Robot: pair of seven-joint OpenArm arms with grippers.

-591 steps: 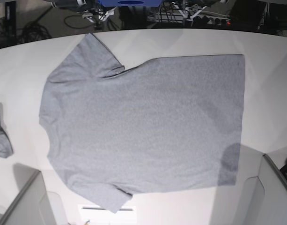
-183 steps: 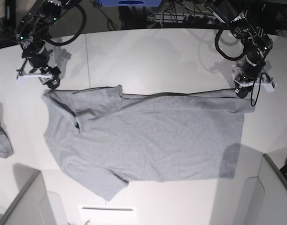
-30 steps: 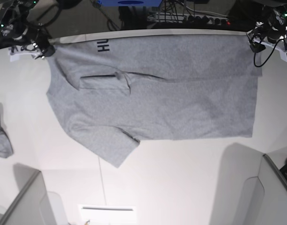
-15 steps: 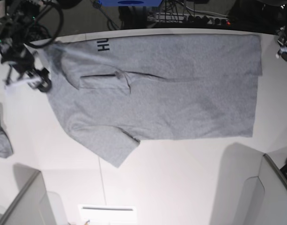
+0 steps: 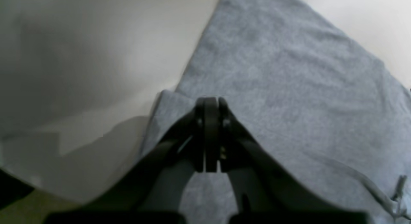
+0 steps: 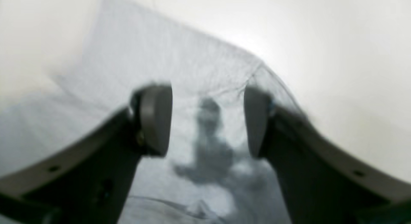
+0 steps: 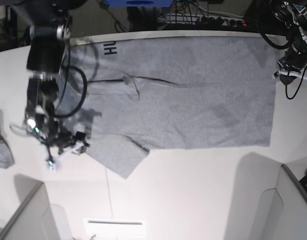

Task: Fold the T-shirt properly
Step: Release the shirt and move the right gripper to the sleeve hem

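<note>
Gripper-wise, the left gripper (image 5: 207, 103) is sitting pressed together over the T-shirt (image 7: 193, 90) hem with no cloth between, while the right gripper (image 6: 207, 118) is hanging apart above the lower sleeve, risking a lopsided fold on the bench (image 7: 193, 200).

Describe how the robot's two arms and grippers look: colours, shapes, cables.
Both arms are black with looping black cables and pale parts near the wrists. The left gripper has slim black fingers on angled struts. The right gripper has dark curved fingers ending in rounded grey pads.
</note>
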